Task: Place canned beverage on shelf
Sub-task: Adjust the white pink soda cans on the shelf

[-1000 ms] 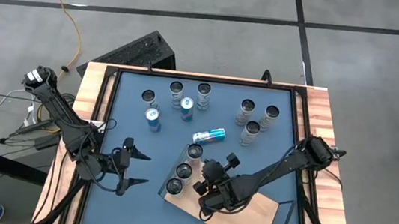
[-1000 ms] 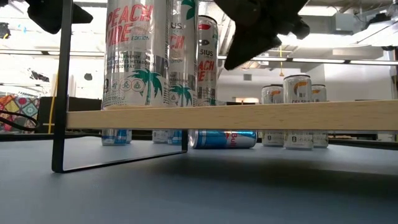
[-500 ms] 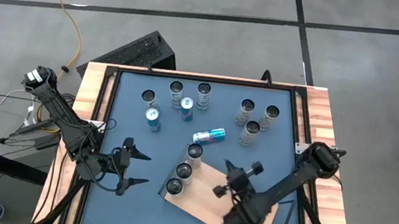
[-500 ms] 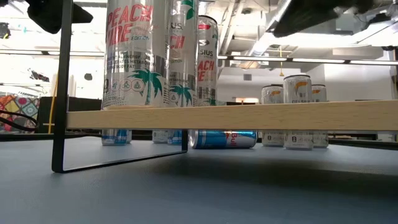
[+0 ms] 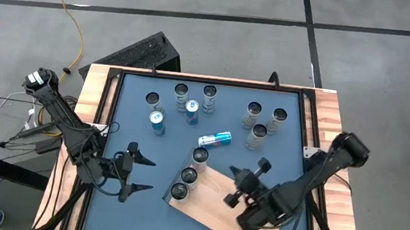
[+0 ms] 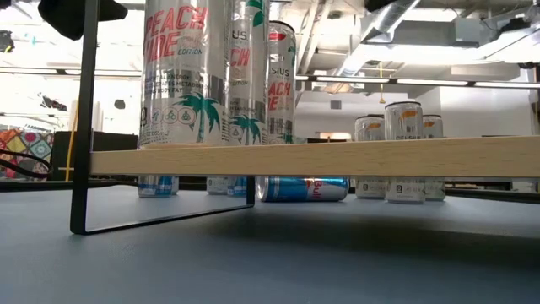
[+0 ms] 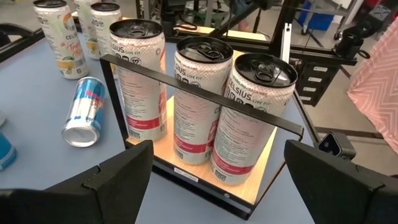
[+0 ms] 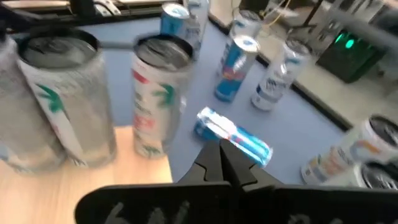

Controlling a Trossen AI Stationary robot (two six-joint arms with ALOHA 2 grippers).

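Note:
The shelf (image 5: 229,211), a light-wood board on a dark frame, stands on the blue table near its front edge. Three tall silver cans (image 5: 189,176) stand in a row on the shelf's left end (image 7: 205,106). My right gripper (image 5: 240,179) hovers shut above the board's middle, to the right of the cans, and touches nothing. Its shut tips (image 8: 224,163) point toward a blue can (image 8: 233,137) lying on its side on the table. My left gripper (image 5: 144,174) waits open left of the shelf, facing the three cans.
Several more cans stand upright on the far half of the table, among them a far-left group (image 5: 180,91) and a far-right group (image 5: 258,133). The lying blue can (image 5: 215,138) sits just beyond the shelf. Wooden strips (image 5: 335,130) edge the table.
My right gripper has drawn away from the three cans toward the table's right edge and risen, leaving the low view. It stays shut. The cans on the shelf have kept their places.

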